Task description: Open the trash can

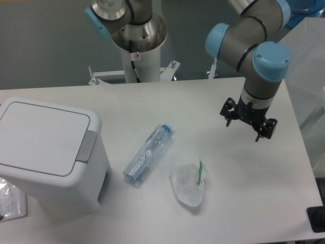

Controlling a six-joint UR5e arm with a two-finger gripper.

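Bench: white surface filling the view, with a grey wall behind it.
Bin: sits at the near left of the bench; its lid lies flat and shut, and the grey button on the lid's right edge looks unpressed.
Progress: judging by the shut lid, nothing is done yet; the approach, the press on the button and the lid's lift all remain.
Clutter: a crumpled wrapper lies near the middle front, and a clear bottle lies on its side just left of it; both are apart from the bin.
End effector: hangs over the far right of the bench, well apart from the bin, fingers spread and holding nothing.
Hidden: the bin's left side runs out of frame, its hinge cannot be made out, and a clear bag at the lower left is cut off.
Arm: its upper links leave the top of the frame.
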